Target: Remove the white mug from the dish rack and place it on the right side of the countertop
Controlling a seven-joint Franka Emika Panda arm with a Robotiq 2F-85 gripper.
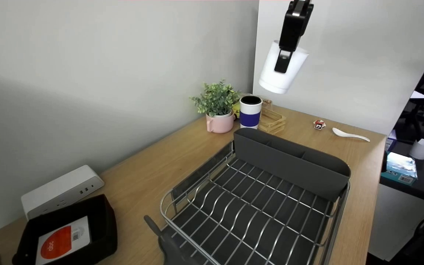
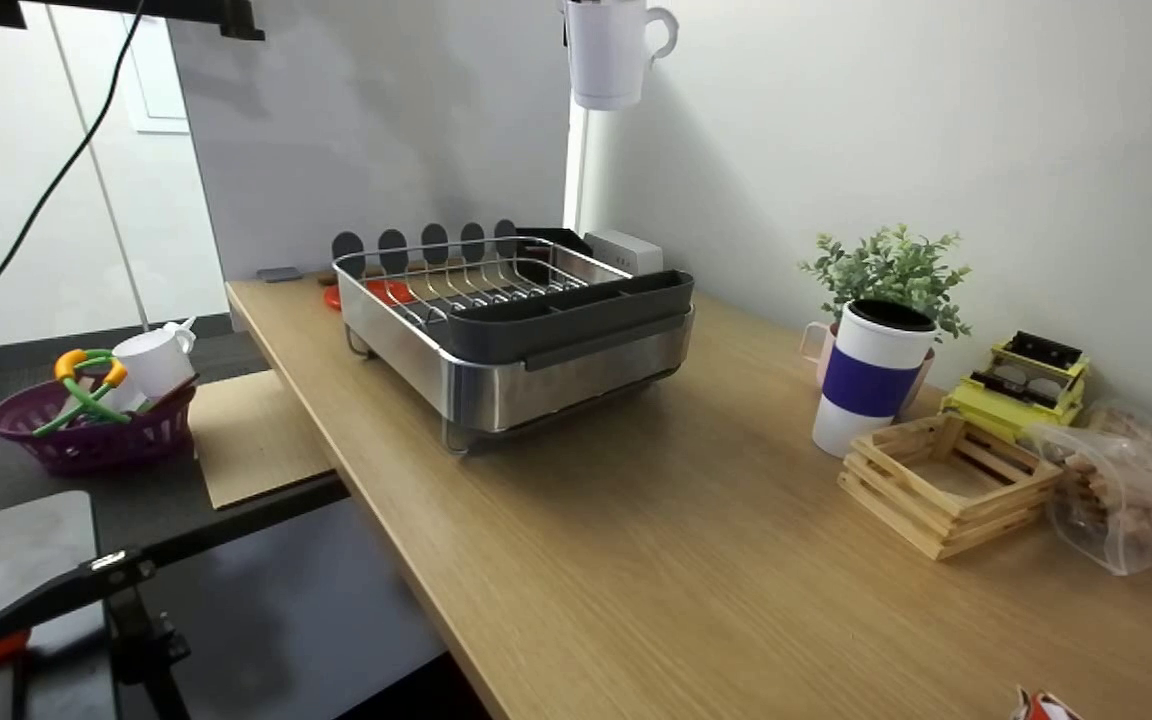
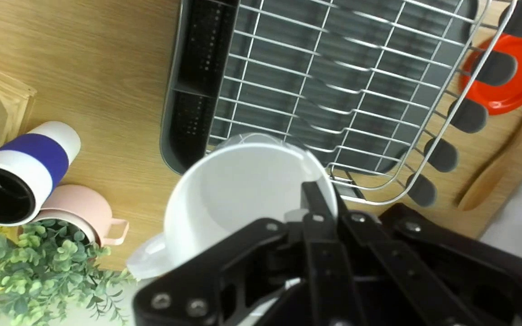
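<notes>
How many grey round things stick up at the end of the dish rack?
5. In an exterior view they line the far end of the dish rack: leftmost disc, second disc, middle disc, fourth disc and rightmost disc. The wrist view shows five too; none seems hidden.

The hand hangs high, slanting downward, clamped.

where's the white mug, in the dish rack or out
Out: in an exterior view the white mug hangs in the hand, clear of the dish rack.
</notes>
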